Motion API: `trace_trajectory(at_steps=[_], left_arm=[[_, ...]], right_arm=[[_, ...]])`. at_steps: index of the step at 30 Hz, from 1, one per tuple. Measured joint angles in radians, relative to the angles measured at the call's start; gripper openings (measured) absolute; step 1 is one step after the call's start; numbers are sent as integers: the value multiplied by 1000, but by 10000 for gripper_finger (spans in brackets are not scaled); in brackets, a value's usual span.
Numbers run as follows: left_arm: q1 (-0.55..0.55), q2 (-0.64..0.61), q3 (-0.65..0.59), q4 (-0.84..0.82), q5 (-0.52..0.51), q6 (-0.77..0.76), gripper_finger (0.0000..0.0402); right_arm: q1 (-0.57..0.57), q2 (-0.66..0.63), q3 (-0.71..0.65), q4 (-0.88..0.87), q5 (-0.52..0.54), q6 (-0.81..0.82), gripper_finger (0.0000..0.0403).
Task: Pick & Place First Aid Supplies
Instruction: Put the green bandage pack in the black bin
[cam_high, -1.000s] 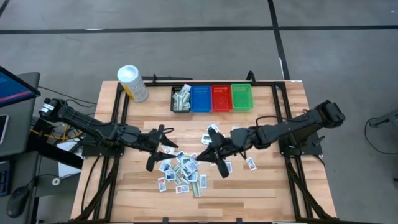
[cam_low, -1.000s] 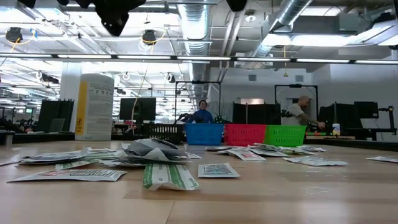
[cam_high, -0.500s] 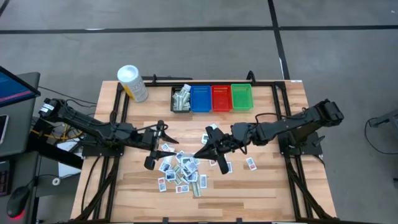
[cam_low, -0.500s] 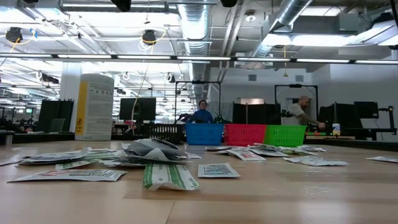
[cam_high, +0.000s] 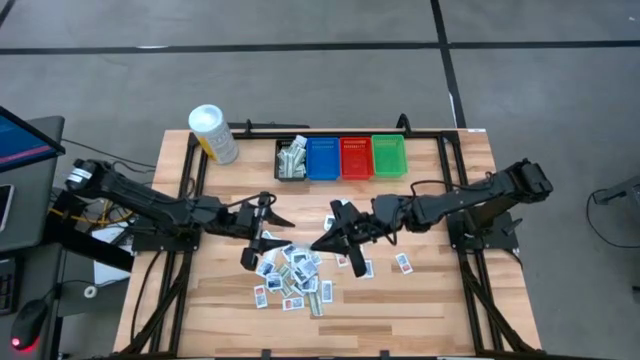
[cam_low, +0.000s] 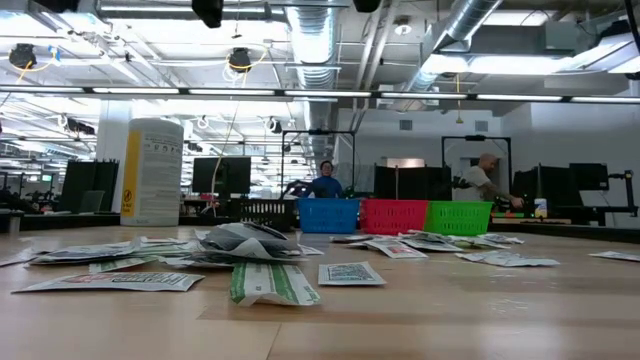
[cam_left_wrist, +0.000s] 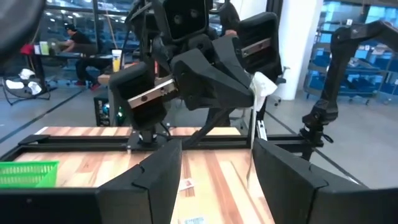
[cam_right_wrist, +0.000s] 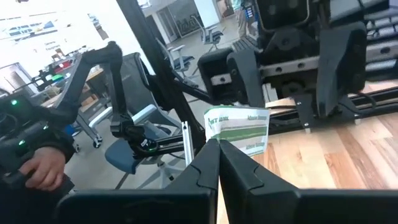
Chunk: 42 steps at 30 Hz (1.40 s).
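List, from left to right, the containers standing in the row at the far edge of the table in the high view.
White tub with yellow label → black bin holding packets → blue bin → red bin → green bin.

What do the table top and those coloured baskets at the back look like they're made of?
Table top: apparently wood, pale planks with visible grain and seams, light sheen. Blue basket, red basket, green basket: probably moulded plastic, with uniform bright colour and slotted lattice walls.

An open-plan robotics lab: exposed ceiling ducts (cam_low: 320, 40), strip lights, monitor desks (cam_low: 220, 175), seated people (cam_low: 325, 180) at twelve o'clock beyond the worktop (cam_low: 450, 310).
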Motion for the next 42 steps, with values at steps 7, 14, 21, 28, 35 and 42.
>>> trace_trajectory(at_steps=[7, 14, 21, 28, 35, 42], left_arm=[[-1, 77, 0, 80, 61, -46, 200], [-1, 94, 0, 140, 62, -53, 188], [-1, 94, 0, 143, 60, -84, 117], [8, 94, 0, 143, 21, -151, 9], [7, 94, 0, 135, 2, -151, 4], [8, 93, 0, 100, -22, -151, 4]], right_arm=[[-7, 0, 0, 15, 0, 0, 1], [-7, 0, 0, 14, 0, 0, 1], [-7, 0, 0, 11, 0, -1, 1], [-6, 0, 0, 5, 1, -1, 1], [-6, 0, 1, -74, 2, -1, 15], [-6, 0, 1, -125, 3, -1, 66]])
